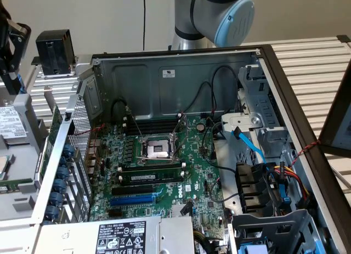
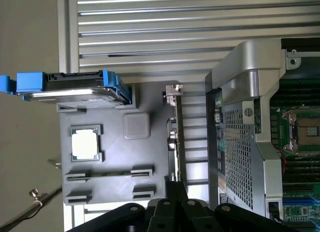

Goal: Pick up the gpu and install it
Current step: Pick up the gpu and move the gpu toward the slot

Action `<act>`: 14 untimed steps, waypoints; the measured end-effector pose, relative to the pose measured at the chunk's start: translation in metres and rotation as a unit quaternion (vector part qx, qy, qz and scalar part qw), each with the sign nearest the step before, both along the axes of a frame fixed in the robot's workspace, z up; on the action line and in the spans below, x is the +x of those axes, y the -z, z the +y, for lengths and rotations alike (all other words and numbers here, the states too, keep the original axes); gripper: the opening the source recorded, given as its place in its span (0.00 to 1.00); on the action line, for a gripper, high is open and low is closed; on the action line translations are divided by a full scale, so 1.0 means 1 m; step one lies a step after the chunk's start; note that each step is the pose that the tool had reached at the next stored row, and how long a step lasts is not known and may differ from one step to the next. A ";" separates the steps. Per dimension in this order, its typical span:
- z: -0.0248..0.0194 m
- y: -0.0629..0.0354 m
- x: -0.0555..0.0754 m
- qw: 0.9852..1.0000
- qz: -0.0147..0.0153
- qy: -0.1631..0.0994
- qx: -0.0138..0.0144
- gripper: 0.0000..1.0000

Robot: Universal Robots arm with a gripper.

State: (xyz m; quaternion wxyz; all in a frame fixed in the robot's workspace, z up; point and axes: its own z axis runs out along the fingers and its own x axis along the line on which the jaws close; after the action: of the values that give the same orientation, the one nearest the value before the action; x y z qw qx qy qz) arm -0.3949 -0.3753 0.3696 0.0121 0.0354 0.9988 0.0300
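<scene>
The gpu (image 2: 175,142) shows edge-on in the wrist view as a thin card with a metal bracket (image 2: 173,89) at its far end. It runs straight out from my black fingers, and my gripper (image 2: 173,184) is shut on nothing. The card is over the slatted table between the grey parts tray (image 2: 130,182) and the rear wall of the open computer case (image 2: 240,142). In the exterior view my gripper (image 1: 11,54) is high at the exterior view's left edge, outside the case. The motherboard (image 1: 164,171) lies in the case with a blue slot (image 1: 134,199).
A hard drive with blue rails (image 2: 70,89) and a processor chip (image 2: 85,145) sit on the tray. A black finned block (image 1: 54,51) stands behind the case's left corner. Memory sticks (image 1: 151,177), loose cables (image 1: 274,182) and a power supply (image 1: 120,236) crowd the case.
</scene>
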 end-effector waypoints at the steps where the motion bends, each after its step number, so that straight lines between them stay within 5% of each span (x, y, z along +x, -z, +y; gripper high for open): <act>1: 0.0000 0.0000 0.000 1.000 0.000 0.000 0.000 0.11; 8: 0.0000 0.0001 -0.001 1.000 -0.001 0.000 0.000 0.12; 14: 0.0000 0.0029 -0.008 1.000 -0.004 0.000 0.000 0.36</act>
State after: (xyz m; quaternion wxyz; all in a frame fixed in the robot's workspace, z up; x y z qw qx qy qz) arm -0.4026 -0.3753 0.3667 0.0161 0.0356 0.9988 0.0302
